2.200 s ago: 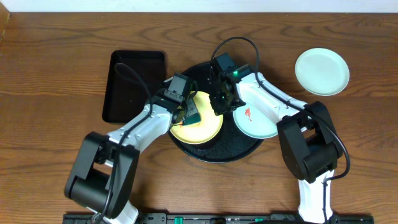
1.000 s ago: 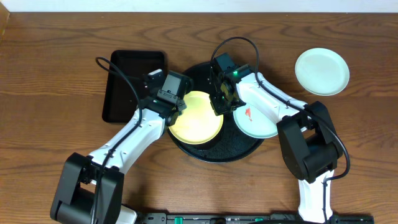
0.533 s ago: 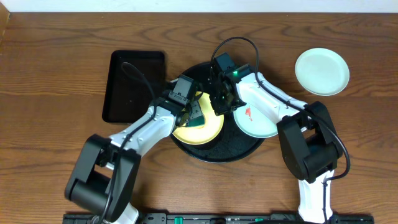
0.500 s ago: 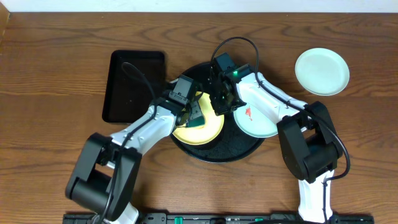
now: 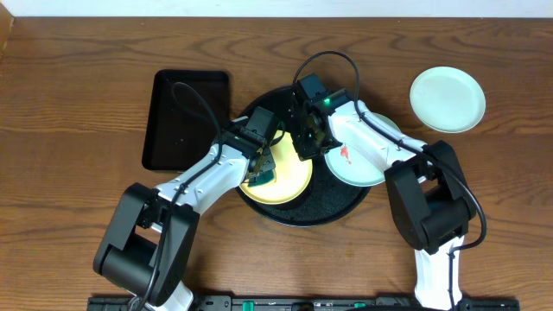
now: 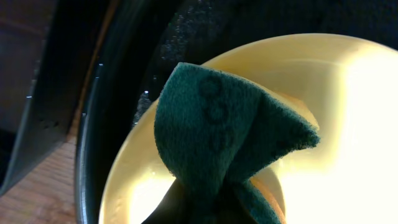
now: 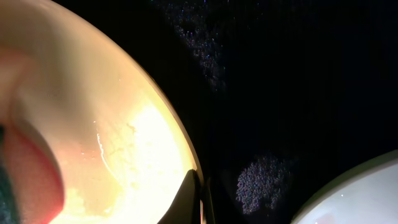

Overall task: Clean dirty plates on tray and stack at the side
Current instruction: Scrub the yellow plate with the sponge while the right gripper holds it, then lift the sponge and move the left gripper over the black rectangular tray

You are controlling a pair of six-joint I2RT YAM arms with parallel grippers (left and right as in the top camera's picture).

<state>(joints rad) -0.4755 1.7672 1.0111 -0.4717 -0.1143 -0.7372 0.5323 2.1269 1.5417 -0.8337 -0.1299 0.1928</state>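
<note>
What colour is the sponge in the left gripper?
The sponge is dark green, with a yellowish layer showing at its edge. It shows best in the left wrist view.

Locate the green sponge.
Overhead, centre-left: the sponge is pinched in the left pincer, on the yellow plate inside the round black tray.

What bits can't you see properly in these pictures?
Overhead: the left gripper and sponge cover part of the yellow plate.
Left wrist view: the sponge hides that gripper's fingers.
Right wrist view: the mint plate is cut off by the corner.
</note>
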